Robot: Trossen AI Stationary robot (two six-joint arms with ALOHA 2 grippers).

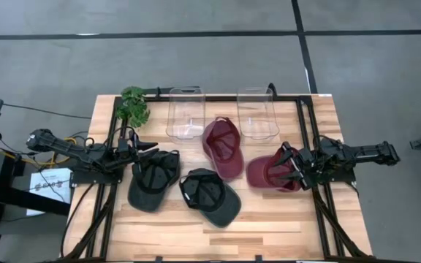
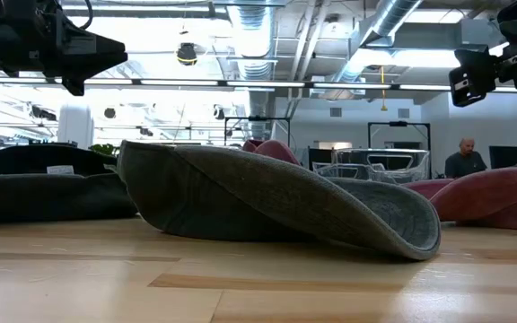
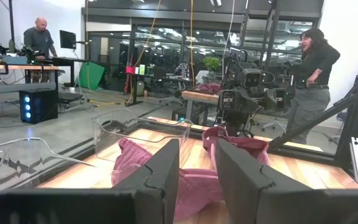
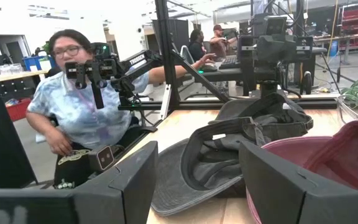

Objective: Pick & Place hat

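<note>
Four caps lie on the wooden table (image 1: pixel 159 234), open side up. One dark grey cap (image 1: pixel 154 181) is at the left and another (image 1: pixel 212 197) sits in the middle, its brim (image 2: pixel 366 224) resting on the wood. One maroon cap (image 1: pixel 222 148) lies behind it, and a second (image 1: pixel 269 174) at the right. My left gripper (image 1: pixel 150 148) hovers open, level, above the left dark cap's far edge. My right gripper (image 1: pixel 289 169) hovers half open, level, above the right maroon cap's right side. Nothing is between the left gripper's (image 3: pixel 197 152) or right gripper's (image 4: pixel 197 155) fingers.
Two clear plastic bins (image 1: pixel 186 113) (image 1: pixel 259 115) stand at the table's far edge, with a green plant (image 1: pixel 133 107) at the far left corner. A black frame rail (image 1: pixel 302 131) borders the table. People (image 4: pixel 86 106) (image 3: pixel 312 81) stand in the room beyond the table's ends.
</note>
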